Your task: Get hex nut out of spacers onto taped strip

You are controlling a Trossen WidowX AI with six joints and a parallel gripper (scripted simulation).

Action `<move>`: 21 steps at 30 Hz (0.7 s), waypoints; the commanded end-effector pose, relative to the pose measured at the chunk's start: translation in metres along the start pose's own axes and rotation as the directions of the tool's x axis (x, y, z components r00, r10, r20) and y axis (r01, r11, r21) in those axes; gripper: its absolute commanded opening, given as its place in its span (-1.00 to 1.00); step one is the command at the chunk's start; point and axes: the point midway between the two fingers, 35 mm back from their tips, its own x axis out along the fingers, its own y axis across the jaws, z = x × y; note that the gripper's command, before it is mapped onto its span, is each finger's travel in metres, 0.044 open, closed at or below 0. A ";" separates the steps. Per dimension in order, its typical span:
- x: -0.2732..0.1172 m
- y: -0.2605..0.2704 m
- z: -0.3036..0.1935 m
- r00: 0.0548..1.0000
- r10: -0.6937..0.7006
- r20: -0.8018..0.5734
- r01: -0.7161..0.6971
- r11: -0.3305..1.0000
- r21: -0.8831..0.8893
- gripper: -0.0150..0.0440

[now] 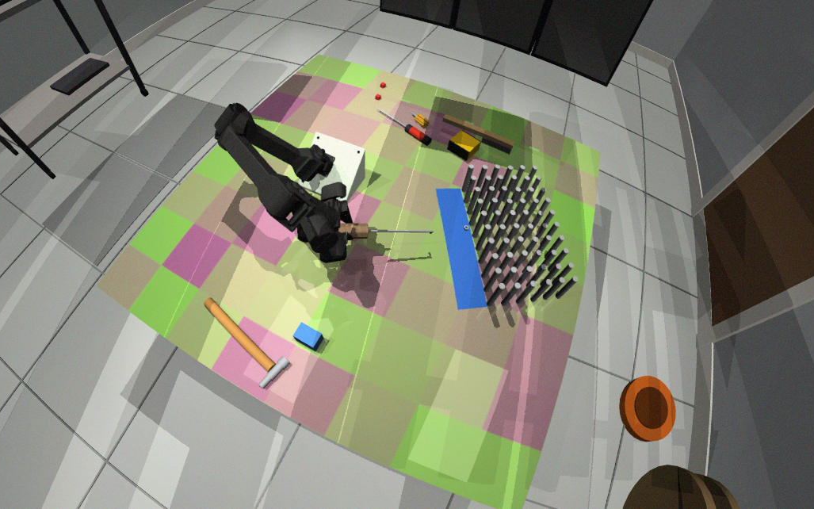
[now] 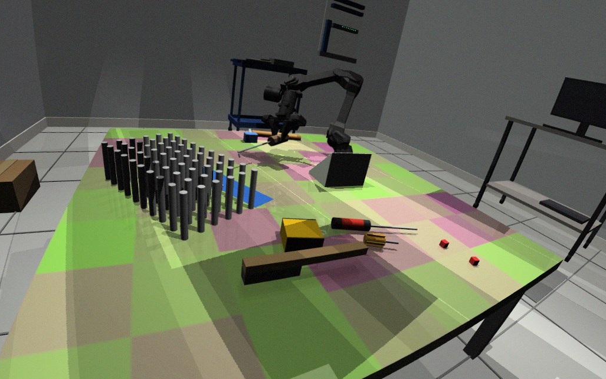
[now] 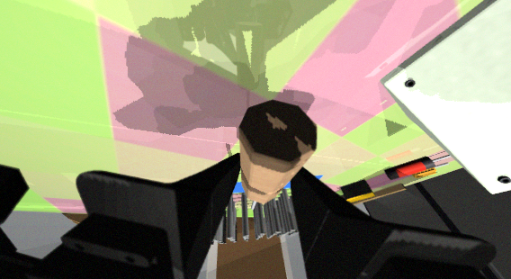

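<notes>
My gripper is shut on the wooden handle of a thin hook tool. It holds the tool a little above the table, left of the blue taped strip. The tool's thin rod points toward the strip, and its tip ends just short of the strip. The small hex nut lies on the strip, near the edge that faces the spacers. The standing grey spacers all stand upright right of the strip.
A hammer and a blue block lie at the front left. A red screwdriver, a small yellow one, a yellow block, a wooden bar and two red cubes lie behind the field. The arm's base box stands at the left.
</notes>
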 end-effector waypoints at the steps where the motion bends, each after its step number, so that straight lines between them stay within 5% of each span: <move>1: -0.007 0.005 0.007 1.000 -0.002 -0.025 0.002 1.000 0.019 -0.49; 21: -0.028 0.022 0.047 0.995 0.003 -0.096 0.010 0.992 0.128 -0.49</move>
